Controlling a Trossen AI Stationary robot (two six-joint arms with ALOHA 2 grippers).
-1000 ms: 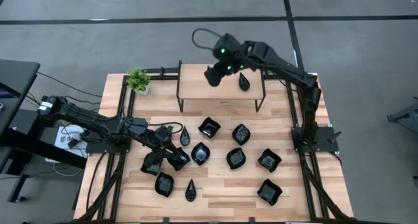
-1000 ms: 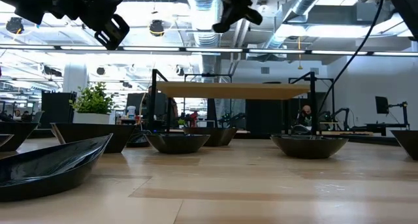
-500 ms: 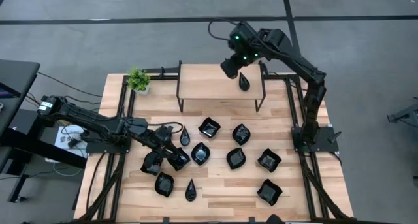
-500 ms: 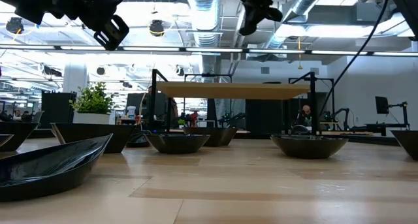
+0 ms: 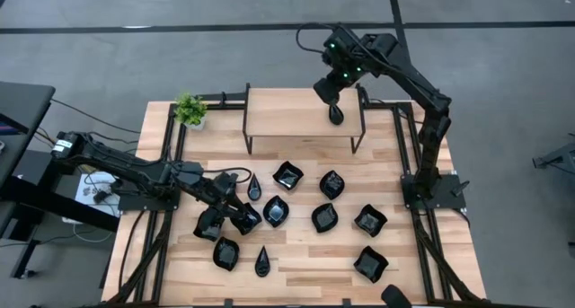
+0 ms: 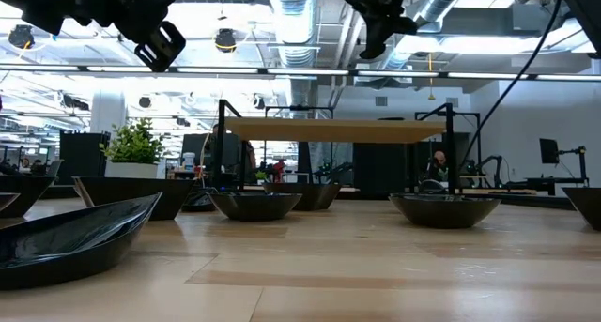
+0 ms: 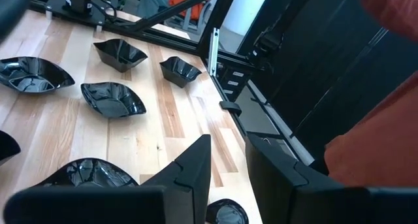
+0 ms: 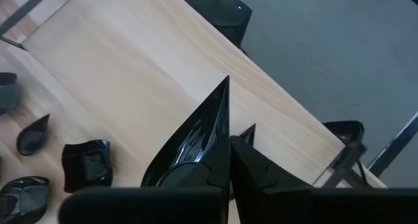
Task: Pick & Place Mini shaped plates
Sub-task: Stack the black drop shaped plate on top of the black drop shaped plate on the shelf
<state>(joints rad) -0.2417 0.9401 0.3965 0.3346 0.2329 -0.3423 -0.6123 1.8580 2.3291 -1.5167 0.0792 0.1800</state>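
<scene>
**Asker:** Start on the left. What is your left hand doing?

**Me:** My left hand point(image 5: 225, 220) hangs low in front of the raised light-wood shelf on black legs point(image 5: 287, 110), toward its left end. Its fingers are partly apart, with nothing between them. It is over the left edge of the small glossy black mini shaped plates point(image 5: 287, 175), which are scattered on the pale plank surface point(image 5: 305, 263) in front of the shelf.

**Asker:** How would you take one well?

**Me:** They look hard and slick, with thin rims. Some are squarish and wavy, some teardrop. I would pinch one across a raised rim rather than the smooth bowl. I would come straight down so I don't nudge the neighbours, which lie close together there.

**Asker:** And on the right?

**Me:** My right hand point(image 5: 328, 91) is above the shelf's right end, fully closed and holding a glossy black teardrop plate. One glossy black teardrop plate point(image 5: 336, 116) lies on the shelf just beneath it. The rest are not yet on the shelf.
</scene>
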